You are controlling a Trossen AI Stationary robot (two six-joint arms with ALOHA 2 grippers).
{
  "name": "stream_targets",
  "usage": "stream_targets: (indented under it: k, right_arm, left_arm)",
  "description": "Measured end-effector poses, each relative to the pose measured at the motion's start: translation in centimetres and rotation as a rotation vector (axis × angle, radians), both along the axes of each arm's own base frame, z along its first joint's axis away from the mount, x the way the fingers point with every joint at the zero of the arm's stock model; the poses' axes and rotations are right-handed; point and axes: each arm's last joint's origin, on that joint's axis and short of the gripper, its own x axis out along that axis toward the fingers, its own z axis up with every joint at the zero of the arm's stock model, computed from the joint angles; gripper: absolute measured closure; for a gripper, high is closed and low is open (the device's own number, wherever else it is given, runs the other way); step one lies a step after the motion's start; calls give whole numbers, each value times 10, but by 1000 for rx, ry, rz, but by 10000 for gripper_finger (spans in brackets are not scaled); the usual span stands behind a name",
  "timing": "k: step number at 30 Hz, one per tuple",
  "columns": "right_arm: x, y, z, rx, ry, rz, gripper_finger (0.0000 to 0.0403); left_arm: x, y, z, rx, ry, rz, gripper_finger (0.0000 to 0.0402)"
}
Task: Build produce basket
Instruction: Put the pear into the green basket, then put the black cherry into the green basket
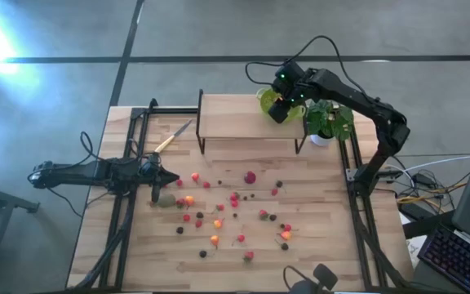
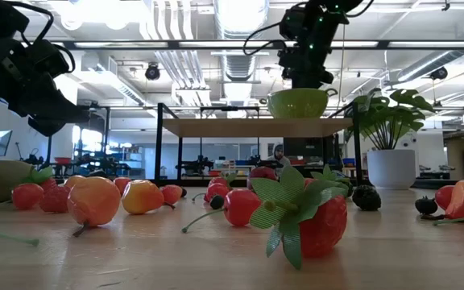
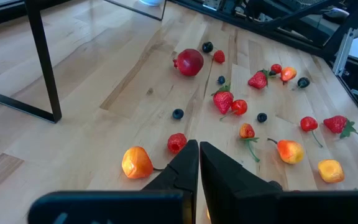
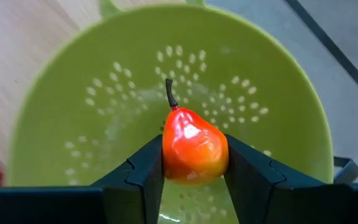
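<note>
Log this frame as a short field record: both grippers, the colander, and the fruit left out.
right gripper: above the colander, fingers on either side of a red-orange pear
left gripper: shut, empty, low over the fruit at the table's left
colander: lime green, on the raised shelf beside the potted plant, nothing lying in it
loose fruit: scattered on the table
knife: near the shelf's left end

One lime-green perforated plastic colander [image 1: 268, 100], one leafy potted plant [image 1: 326, 121], one yellow-handled knife [image 1: 172, 138], one wooden shelf [image 1: 247, 118], and many small scattered fruits [image 1: 233, 200].
</note>
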Motion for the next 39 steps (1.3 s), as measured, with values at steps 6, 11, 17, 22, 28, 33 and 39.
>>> stream_targets:
  k: [6,11,17,22,28,33,39]
  right_arm:
    - [-2,-2,-3,16,21,-9,279]
    - [-2,-2,-3,16,21,-9,261]
    - [-2,-2,-3,17,20,-12,220]
    - [-2,-2,-3,16,20,-12,199]
    - [-8,7,19,12,17,2,189]
    - [-10,31,43,15,12,44,196]
    - [-8,74,57,25,-4,132,224]
  left_arm:
    - [0,0,0,0,0,0,381]
    - [0,0,0,0,0,0,381]
    - [0,0,0,0,0,0,381]
    - [0,0,0,0,0,0,381]
    - [0,0,0,0,0,0,381]
    - [0,0,0,0,0,0,380]
    - [0,0,0,0,0,0,381]
